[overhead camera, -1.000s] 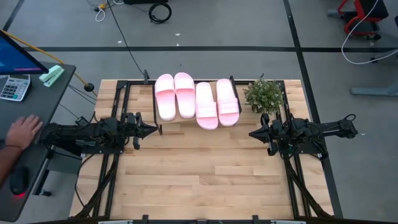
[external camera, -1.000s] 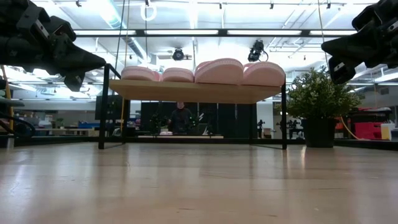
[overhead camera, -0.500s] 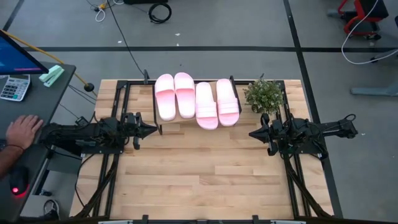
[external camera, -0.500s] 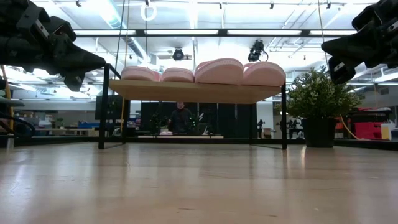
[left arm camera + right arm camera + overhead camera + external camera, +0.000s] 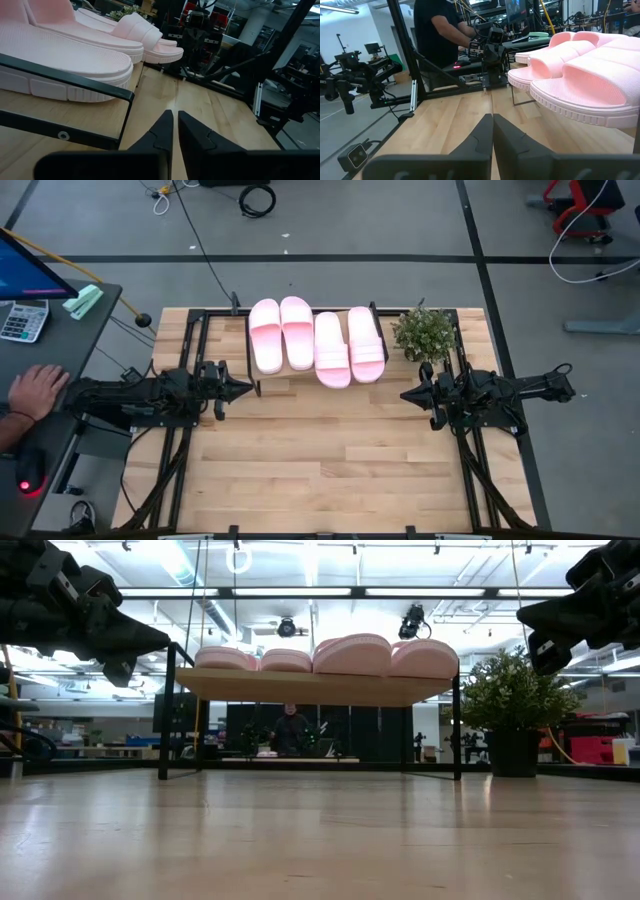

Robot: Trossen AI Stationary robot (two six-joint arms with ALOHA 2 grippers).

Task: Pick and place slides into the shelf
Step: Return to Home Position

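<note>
Nothing moved since 1 s ago: four slides [image 5: 316, 340] on shelf [image 5: 310, 686] at 12 o'clock. Left claw [image 5: 245, 389] at 9 o'clock and right claw [image 5: 405, 394] at 3 o'clock, both clenched, empty.

Ceiling strip lights [image 5: 330, 592] are shining brightly; the table [image 5: 320, 840] is catching pale sheen; soft shade is lying under the shelf [image 5: 310, 687].

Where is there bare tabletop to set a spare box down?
Bare: the wide strip of table between left gripper and right gripper, and all the near half. Crowded: shelf top, filled by four slides; plant beside it.
</note>
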